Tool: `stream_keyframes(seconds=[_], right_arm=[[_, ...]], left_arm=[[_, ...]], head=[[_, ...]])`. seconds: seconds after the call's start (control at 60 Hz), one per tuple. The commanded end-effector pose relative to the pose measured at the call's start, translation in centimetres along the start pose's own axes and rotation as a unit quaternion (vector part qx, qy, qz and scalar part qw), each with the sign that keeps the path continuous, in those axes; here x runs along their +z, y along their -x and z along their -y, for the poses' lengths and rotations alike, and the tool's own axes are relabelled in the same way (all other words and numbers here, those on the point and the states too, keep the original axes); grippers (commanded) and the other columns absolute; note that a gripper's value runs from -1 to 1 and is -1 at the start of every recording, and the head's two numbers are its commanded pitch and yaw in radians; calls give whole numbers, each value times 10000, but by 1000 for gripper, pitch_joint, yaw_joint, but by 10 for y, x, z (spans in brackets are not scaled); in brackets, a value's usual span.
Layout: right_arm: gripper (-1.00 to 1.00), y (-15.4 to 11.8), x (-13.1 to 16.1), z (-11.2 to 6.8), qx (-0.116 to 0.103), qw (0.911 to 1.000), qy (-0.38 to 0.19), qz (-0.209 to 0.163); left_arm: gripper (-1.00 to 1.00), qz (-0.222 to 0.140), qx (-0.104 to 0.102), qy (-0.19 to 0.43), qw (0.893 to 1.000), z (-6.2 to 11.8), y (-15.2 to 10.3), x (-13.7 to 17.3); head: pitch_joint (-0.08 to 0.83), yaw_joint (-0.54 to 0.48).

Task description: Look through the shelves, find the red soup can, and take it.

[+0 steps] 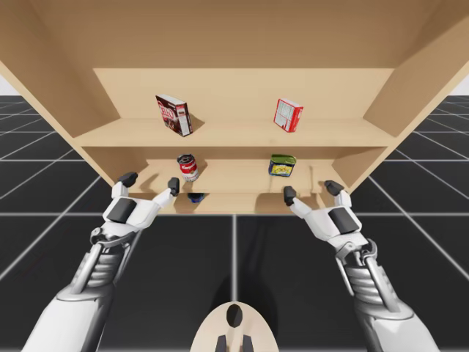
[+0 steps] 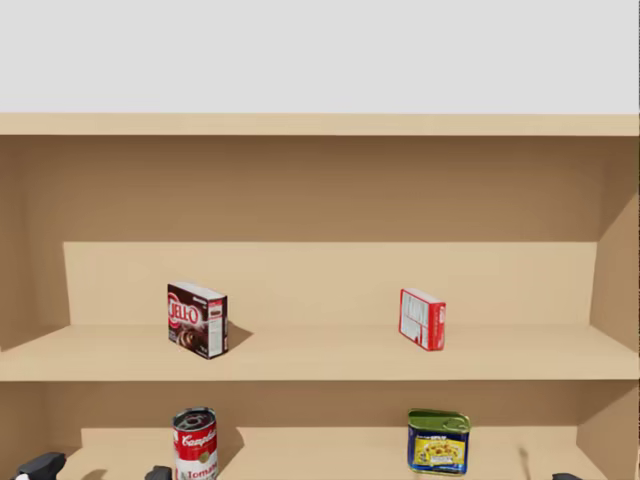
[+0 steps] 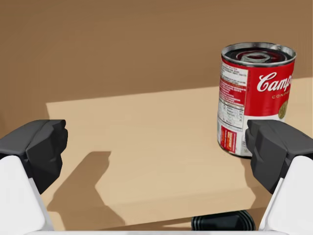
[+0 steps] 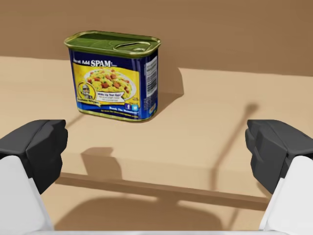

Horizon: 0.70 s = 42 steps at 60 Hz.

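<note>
Red can (image 3: pixel 254 98): upright on the lower shelf (image 3: pixel 146 112), silver lid up, label turned toward the fingers. Placed ahead of the left gripper (image 3: pixel 156 147), out beyond the tip of its inner finger rather than in line with the middle of the gap. From the wrist, overlapped at the base by that fingertip. From above, set a little further back on the board than the fingertip, near it but apart. No telling more closely than that.

Left fingers spread wide, pinching nothing, with bare shelf board and their own shadow between them. Held at the front edge of the lower shelf, tips just reaching over it. Under that edge, below the inner finger, a dark round thing (image 3: pixel 222 223), too little of it in sight to name.

Right gripper (image 4: pixel 156 147) likewise spread wide, gripping nothing, held at the same front edge. Ahead of it, a blue tin (image 4: pixel 112 78) with a yellow label, upright, nearer the inner finger than the outer one and well back from both tips. Well apart from the red can, with open board between the two.

One level up, on the upper shelf (image 1: pixel 234 133), beyond and above all four fingertips: a brown box (image 1: pixel 174 114) over the red can and a red box (image 1: pixel 288 115) over the blue tin. Both upright, both turned at an angle, well apart from each other.
</note>
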State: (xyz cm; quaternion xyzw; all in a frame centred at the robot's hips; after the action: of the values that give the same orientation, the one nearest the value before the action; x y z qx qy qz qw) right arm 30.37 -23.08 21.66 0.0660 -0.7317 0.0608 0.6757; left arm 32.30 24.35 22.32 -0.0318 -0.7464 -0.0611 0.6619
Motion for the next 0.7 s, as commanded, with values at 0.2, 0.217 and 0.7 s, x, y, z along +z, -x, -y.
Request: stream_keyframes(seconds=[0.2, 0.217, 0.7], right_arm=[[-1000, -4, 2, -1, -148, 9998, 93, 40], [-1000, -4, 2, -1, -146, 9998, 95, 40], [-1000, 3, 1, -3, 53, 9999, 86, -72]], left_arm=[[-1000, 11, -17, -27, 10000, -1, -1, 1], [-1000, 11, -18, -26, 10000, 0, -1, 1], [-1000, 44, -62, -2, 10000, -2, -1, 0]], head=[[69, -9], [75, -7], [348, 190]])
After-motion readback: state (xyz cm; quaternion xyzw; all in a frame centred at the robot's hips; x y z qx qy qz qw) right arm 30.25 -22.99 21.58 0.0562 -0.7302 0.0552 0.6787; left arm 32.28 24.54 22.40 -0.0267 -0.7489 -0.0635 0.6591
